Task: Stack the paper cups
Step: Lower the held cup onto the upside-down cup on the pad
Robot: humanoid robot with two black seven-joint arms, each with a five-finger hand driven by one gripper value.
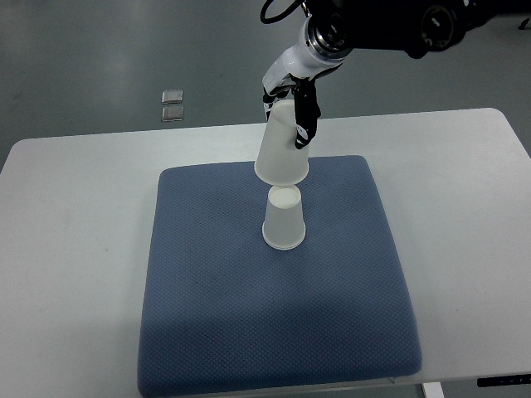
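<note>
Upturned cup [284, 220] on blue mat [216, 323], right hand [292, 104] clamped on second cup [282, 153], arm cropped.

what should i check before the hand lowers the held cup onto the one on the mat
1. Grip: right hand grasps the upper cup near its closed end: ok.
2. Orientation: upper cup is mouth down, like the lower cup: ok.
3. Alignment: upper cup's mouth appears over the lower cup's base, but it looks tilted: cannot tell.
4. Contact: whether the cups already touch: cannot tell.
5. Lower cup stands upside down on the blue mat, nothing crowding it: ok.
6. Left hand out of the way, not in view: ok.
</note>
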